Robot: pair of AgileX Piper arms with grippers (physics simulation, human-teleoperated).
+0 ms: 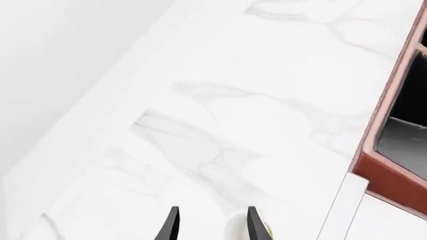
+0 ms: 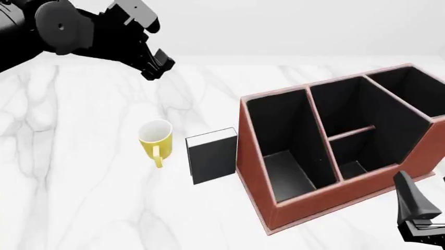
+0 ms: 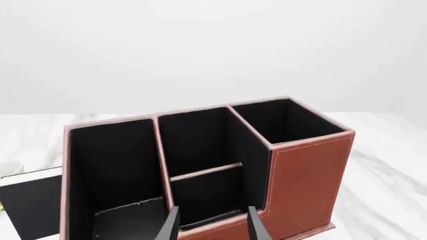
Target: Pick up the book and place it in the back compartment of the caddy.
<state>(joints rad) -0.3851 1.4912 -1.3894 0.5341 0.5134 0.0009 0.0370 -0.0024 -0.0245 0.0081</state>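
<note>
The book [image 2: 212, 158], thin and black with white page edges, stands upright on the marble table between the yellow mug and the caddy [image 2: 326, 200], close against the caddy's left wall. The caddy is a reddish-brown box with black lining and thin dividers. Its slots look empty. My left gripper [image 2: 158, 66] hangs high above the table, behind and left of the mug, open and empty. In its wrist view [image 1: 213, 225] the book's white edge [image 1: 341, 207] and a caddy corner [image 1: 390, 185] show. My right gripper [image 2: 417, 208] sits low by the caddy's front right corner, open [image 3: 213, 226], facing the caddy [image 3: 307, 170] and book [image 3: 30, 202].
The yellow mug [image 2: 156, 136] stands upright just left of the book, handle toward the camera. The marble table's far edge [image 2: 278, 56] runs behind the caddy. The left arm's dark body fills the upper left of the front view.
</note>
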